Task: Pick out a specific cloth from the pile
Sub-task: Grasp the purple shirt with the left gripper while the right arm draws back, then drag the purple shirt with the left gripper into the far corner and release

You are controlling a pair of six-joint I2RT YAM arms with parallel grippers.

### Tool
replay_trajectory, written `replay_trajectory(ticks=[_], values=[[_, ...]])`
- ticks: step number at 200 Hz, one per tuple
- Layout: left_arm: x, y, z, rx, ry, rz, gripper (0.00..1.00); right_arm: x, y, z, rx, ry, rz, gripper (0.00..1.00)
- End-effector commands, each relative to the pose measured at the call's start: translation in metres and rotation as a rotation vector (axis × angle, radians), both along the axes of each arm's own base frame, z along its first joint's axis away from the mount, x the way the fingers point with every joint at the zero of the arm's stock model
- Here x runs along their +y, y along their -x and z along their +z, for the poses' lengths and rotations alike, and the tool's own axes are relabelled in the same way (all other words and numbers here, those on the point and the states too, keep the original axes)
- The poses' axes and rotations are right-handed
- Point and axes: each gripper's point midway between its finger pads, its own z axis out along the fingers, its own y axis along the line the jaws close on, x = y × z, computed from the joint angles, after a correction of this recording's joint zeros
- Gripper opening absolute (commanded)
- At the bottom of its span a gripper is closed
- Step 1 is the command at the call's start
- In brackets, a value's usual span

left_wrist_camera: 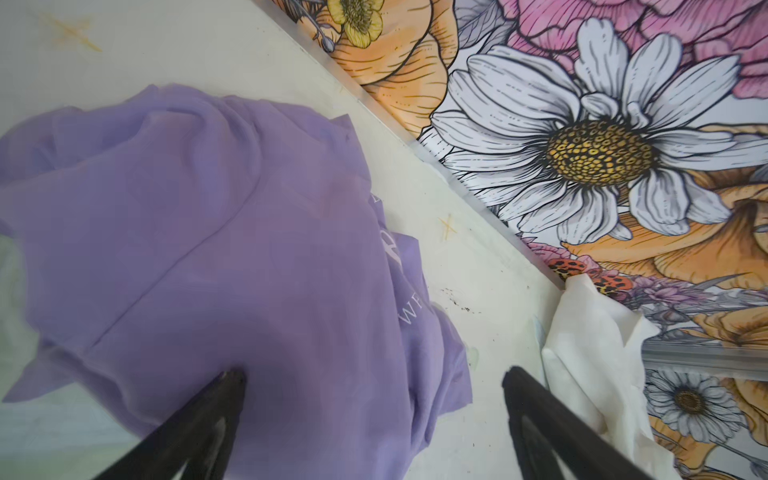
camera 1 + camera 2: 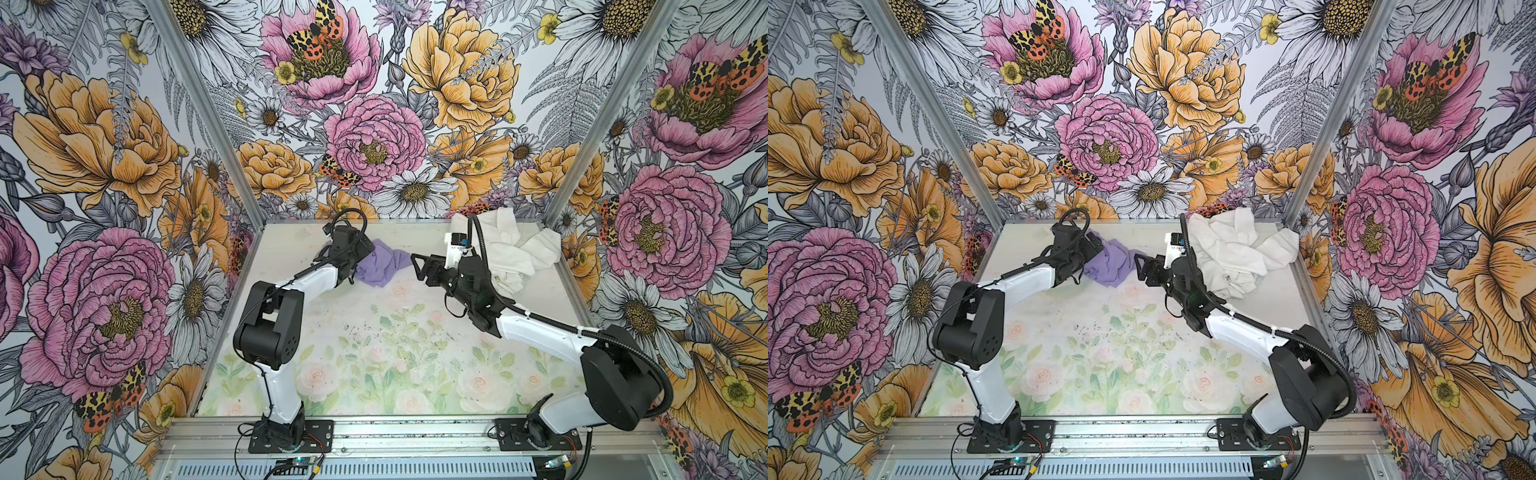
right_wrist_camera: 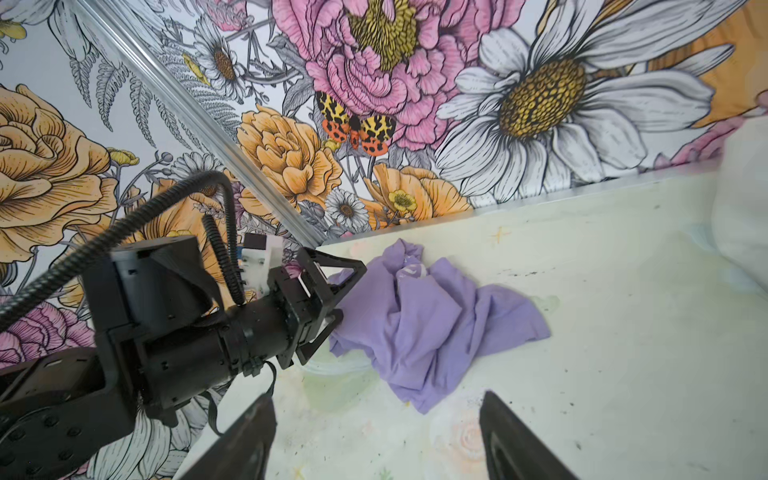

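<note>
The lavender cloth [image 2: 376, 266] lies crumpled on the table [image 2: 374, 345] near the back wall, apart from the white pile [image 2: 515, 249]. The left gripper [image 1: 372, 374] gapes wide over its edge. The right gripper [image 3: 377, 397], jaws spread and empty, hovers just beside the opposite corner.

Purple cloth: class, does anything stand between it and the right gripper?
Nothing visible does. The right gripper, open, faces the purple cloth across bare table; the white pile lies behind that arm.

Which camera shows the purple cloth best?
The right wrist view: nearly the whole purple cloth shows, crumpled. The left wrist view crops it close; both top views show it small, partly behind the left gripper.
</note>
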Motion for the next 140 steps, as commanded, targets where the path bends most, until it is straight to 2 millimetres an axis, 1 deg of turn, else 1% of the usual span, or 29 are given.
replay_trajectory(ticks=[1, 22, 31, 32, 34, 35, 53, 61, 71, 81, 97, 113, 122, 140], values=[[0.008, 0.007, -0.025, 0.152, -0.174, 0.061, 0.99, -0.033, -0.001, 0.000, -0.022, 0.060, -0.092, 0.77], [0.010, 0.004, -0.037, 0.218, -0.283, 0.074, 0.99, -0.051, 0.000, -0.006, -0.007, 0.065, -0.125, 0.77], [0.011, 0.002, -0.043, 0.247, -0.306, 0.075, 0.99, -0.056, 0.001, -0.009, -0.001, 0.069, -0.133, 0.77], [0.010, 0.000, -0.041, 0.241, -0.305, 0.075, 0.99, -0.057, 0.001, -0.009, -0.001, 0.069, -0.133, 0.77], [0.011, 0.002, -0.045, 0.259, -0.314, 0.074, 0.99, -0.058, 0.001, -0.010, 0.000, 0.069, -0.135, 0.77], [0.010, -0.001, -0.043, 0.251, -0.312, 0.075, 0.99, -0.058, 0.001, -0.010, 0.001, 0.069, -0.136, 0.77], [0.011, -0.002, -0.057, 0.313, -0.346, 0.068, 0.98, -0.063, 0.000, -0.016, 0.016, 0.071, -0.142, 0.77], [0.011, -0.002, -0.064, 0.337, -0.357, 0.057, 0.96, -0.065, 0.000, -0.018, 0.021, 0.070, -0.143, 0.77], [0.012, -0.001, -0.070, 0.371, -0.370, 0.047, 0.88, -0.067, 0.000, -0.020, 0.026, 0.068, -0.144, 0.77], [0.013, 0.001, -0.074, 0.396, -0.384, 0.037, 0.85, -0.068, 0.000, -0.022, 0.030, 0.068, -0.145, 0.77], [0.016, 0.003, -0.078, 0.414, -0.403, 0.021, 0.71, -0.070, 0.001, -0.024, 0.034, 0.069, -0.148, 0.77], [0.021, 0.006, -0.080, 0.429, -0.394, 0.024, 0.54, -0.074, 0.001, -0.025, 0.036, 0.068, -0.156, 0.76], [0.023, 0.008, -0.079, 0.431, -0.394, 0.030, 0.41, -0.074, 0.001, -0.026, 0.039, 0.072, -0.157, 0.76], [0.033, 0.008, -0.072, 0.420, -0.409, 0.052, 0.20, -0.076, 0.000, -0.029, 0.045, 0.072, -0.157, 0.76]])
